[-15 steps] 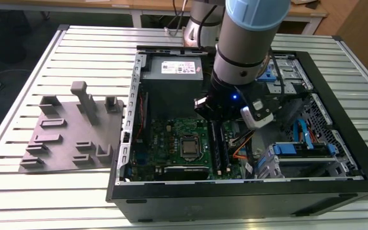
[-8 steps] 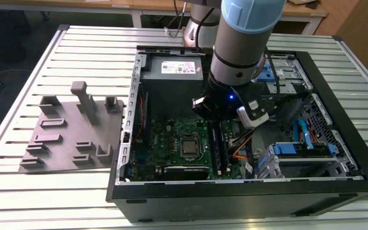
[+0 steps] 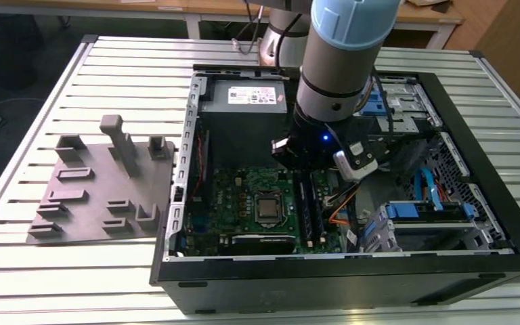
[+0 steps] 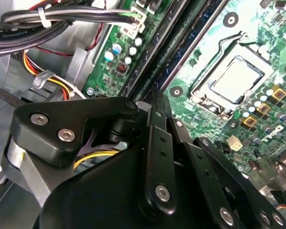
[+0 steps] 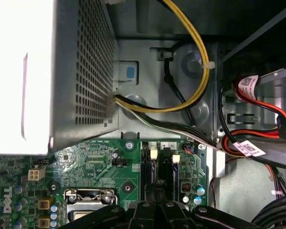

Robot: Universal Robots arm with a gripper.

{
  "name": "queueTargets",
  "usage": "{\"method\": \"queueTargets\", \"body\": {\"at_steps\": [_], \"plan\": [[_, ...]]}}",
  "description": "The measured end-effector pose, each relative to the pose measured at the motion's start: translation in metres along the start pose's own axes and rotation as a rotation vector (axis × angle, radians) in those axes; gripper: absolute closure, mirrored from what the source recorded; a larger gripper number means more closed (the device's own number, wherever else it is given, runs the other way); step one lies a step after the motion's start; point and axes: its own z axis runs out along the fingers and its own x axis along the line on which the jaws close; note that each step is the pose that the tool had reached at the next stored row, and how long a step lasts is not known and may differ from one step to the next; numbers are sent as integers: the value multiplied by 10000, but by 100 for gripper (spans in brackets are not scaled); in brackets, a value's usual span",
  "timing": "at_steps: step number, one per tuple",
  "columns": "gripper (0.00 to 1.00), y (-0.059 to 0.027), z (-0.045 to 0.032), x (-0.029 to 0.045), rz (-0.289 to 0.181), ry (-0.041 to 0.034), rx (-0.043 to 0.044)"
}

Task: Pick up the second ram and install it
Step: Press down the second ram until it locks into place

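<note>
The arm's gripper [image 3: 313, 164] hangs inside the open computer case [image 3: 477, 101] on the slatted desk [image 3: 106, 74], just above the green motherboard [image 3: 242, 196], at the long black slots [image 3: 307, 206] beside the processor socket [image 3: 268, 209].

In the second wrist view the jaws stand narrow, their black fingers [image 4: 155, 119] drawn close together with the tips down at the slots [image 4: 176, 43]. I cannot tell whether they are fully shut, or whether they hold anything, such as the second ram. Dark blue-green board [image 4: 200, 28] with chips runs along one of the slots near the tips; whether that is the second ram also cannot be told for sure.

In the first wrist view the slots [image 5: 157, 162] run straight up from the gripper [image 5: 155, 207], with the power supply box [image 5: 62, 71] and yellow cables [image 5: 190, 52] beyond.

On the desk at the exterior view's left lies a grey fixture block [image 3: 106, 189] with upright posts, close beside the case.
</note>
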Motion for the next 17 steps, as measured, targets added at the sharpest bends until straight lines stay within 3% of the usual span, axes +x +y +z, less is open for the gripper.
{"method": "queueTargets", "body": {"at_steps": [5, 7, 11, 17], "plan": [[89, 9, 19, 0, -3, -5, -1], [89, 16, -15, -2, -3, -25, -31], [89, 6, -78, -1, -2, -22, -9], [89, -143, -86, 0, -5, -20, 133]]}}
